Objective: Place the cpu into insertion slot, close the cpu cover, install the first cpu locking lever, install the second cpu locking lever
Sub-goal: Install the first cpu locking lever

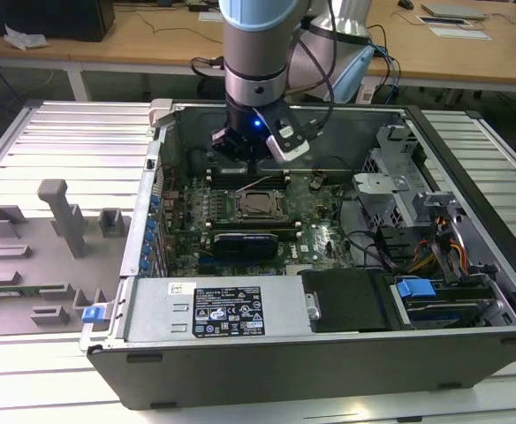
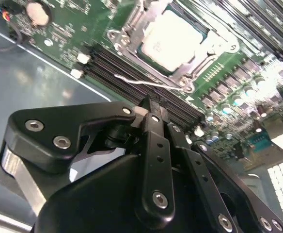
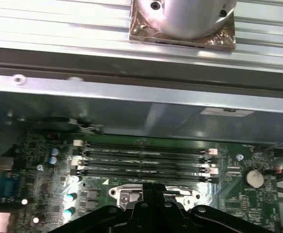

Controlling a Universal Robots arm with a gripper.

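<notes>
Memory slots (image 2: 117,65) and a wire lever between fingers (image 2: 147,106) and cpu (image 2: 176,35)

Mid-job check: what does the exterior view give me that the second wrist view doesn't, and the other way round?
Exterior view: the whole open case, the power supply along its near side, the black card, and the grey fixture tray on the exterior view's left.

Second wrist view: close detail of the cpu with the cpu cover framing it, a thin wire lever beside it, and the gripper shut and empty just short of that lever.

Both: the green motherboard, the insertion slot, the memory slots.
</notes>
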